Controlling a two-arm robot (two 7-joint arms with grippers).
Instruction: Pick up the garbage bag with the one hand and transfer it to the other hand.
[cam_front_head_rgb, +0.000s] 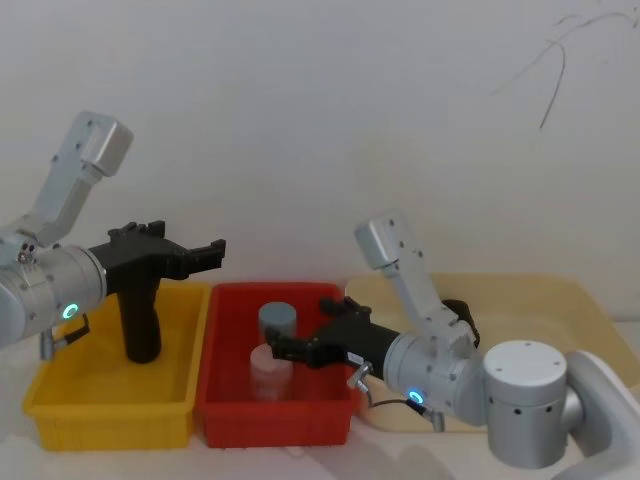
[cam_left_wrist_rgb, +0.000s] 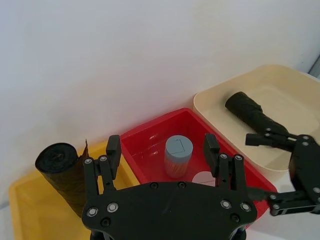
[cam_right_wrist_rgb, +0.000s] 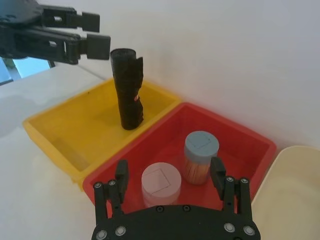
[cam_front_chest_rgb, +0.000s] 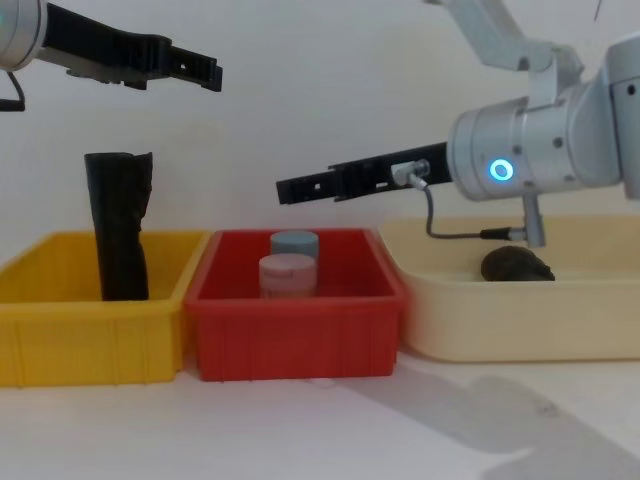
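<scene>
White bench (cam_front_chest_rgb: 300, 430), white wall (cam_front_head_rgb: 300, 100), three bins. The garbage bag (cam_front_head_rgb: 141, 320) stands upright in the yellow bin (cam_front_head_rgb: 110, 425) below the left end effector (cam_front_head_rgb: 218, 255); the right end effector (cam_front_head_rgb: 297, 326) hangs over two jars (cam_right_wrist_rgb: 201, 155) in the red bin (cam_front_head_rgb: 275, 420), both spread wide, empty. Another black roll (cam_front_chest_rgb: 517, 265) lies in the cream bin (cam_front_chest_rgb: 500, 330).

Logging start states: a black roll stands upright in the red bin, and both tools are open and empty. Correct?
Wrong bin. The chest view shows the roll standing upright in the yellow bin, not the red bin, which holds two jars. The left tool and right tool are open and empty, as stated.
</scene>
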